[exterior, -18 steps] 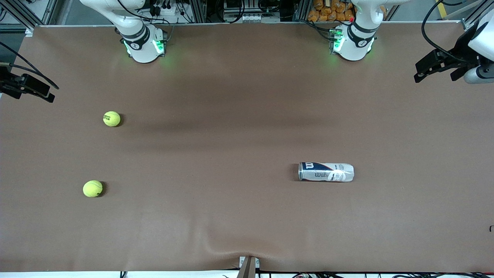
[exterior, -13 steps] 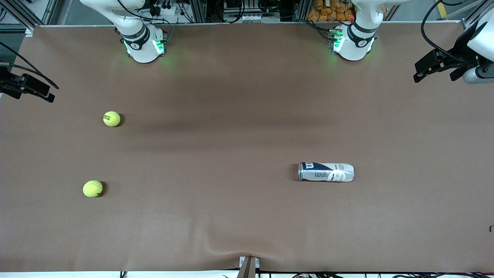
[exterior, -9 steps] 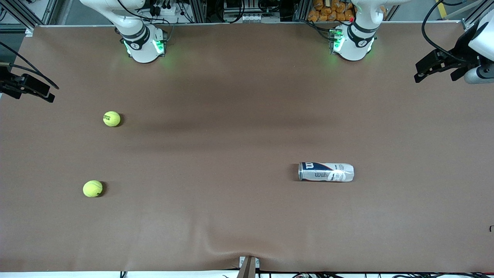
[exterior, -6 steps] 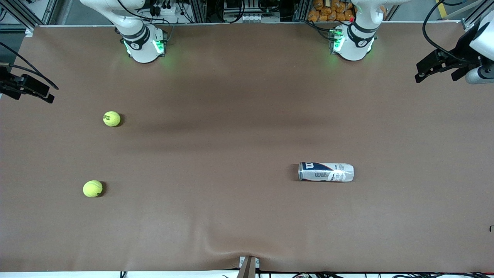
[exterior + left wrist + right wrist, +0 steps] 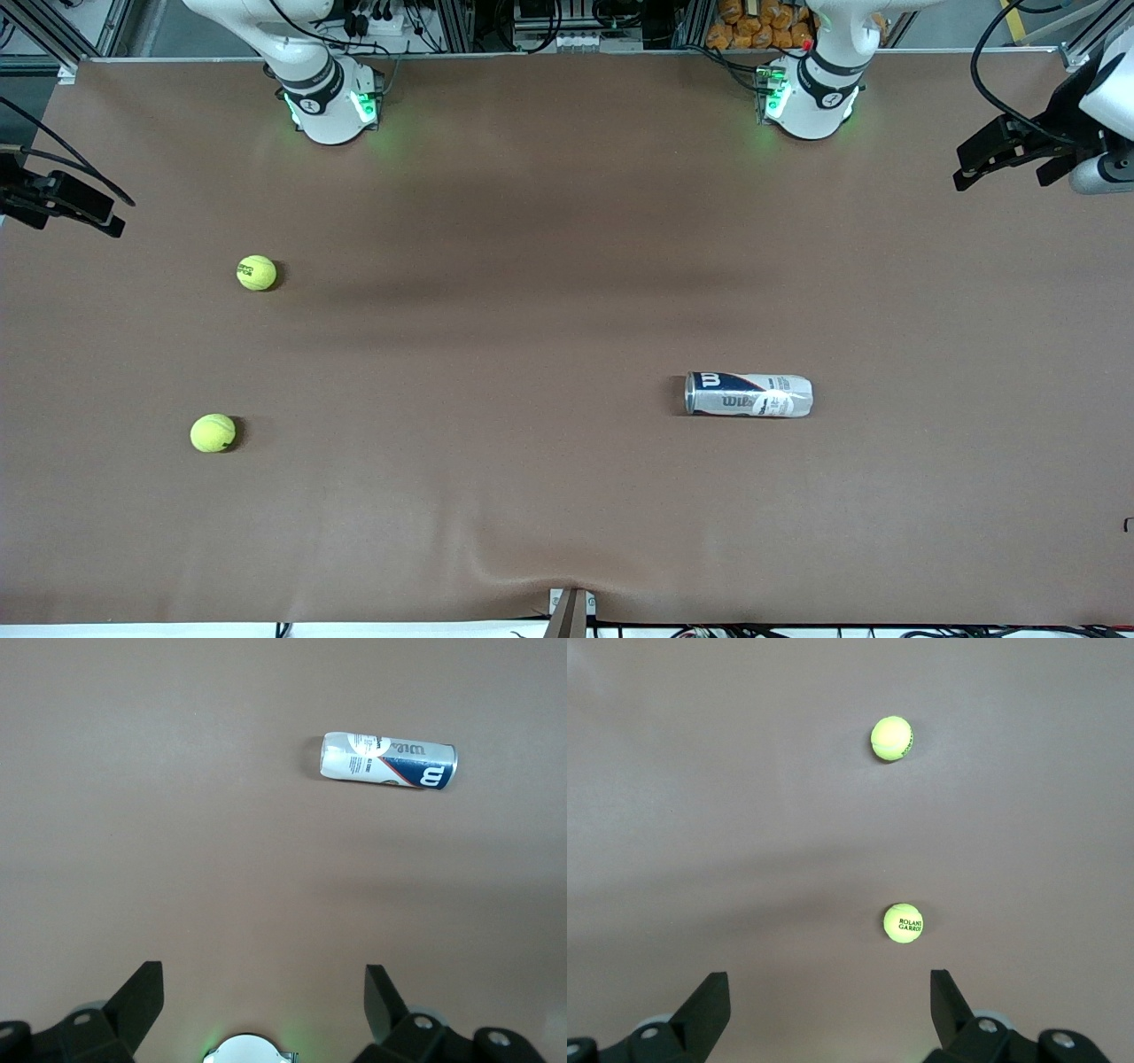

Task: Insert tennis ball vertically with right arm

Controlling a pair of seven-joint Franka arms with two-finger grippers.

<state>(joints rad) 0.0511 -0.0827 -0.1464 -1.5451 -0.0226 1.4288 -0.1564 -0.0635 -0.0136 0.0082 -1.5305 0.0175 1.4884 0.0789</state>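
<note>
Brown table (image 5: pixel 567 496), bare apart from three items. Lying on its side toward the left arm's end: tennis ball can (image 5: pixel 749 394), mouth turned toward the right arm's end; contents not discernible, mouth not visibly capped. Probably light, thin-walled, smooth and prone to roll; to be stood upright before any vertical insertion.

Toward the right arm's end: tennis ball (image 5: pixel 256 272) printed with black lettering, closest to the right gripper (image 5: pixel 824 992) and just ahead of its spread fingers in the right wrist view; second tennis ball (image 5: pixel 213 433), nearer the front camera, farther ahead of the same gripper. Both resting on the table, well apart from the can. Likely light, felt-covered, springy, slightly compressible; best grasped across the widest part, fingers squarely either side, to prevent squirting out.

Right gripper raised at the table's edge, fingers apart, empty. Left gripper (image 5: pixel 264 992) likewise raised at its own end, fingers apart, empty, can well ahead of it; left arm waiting.
</note>
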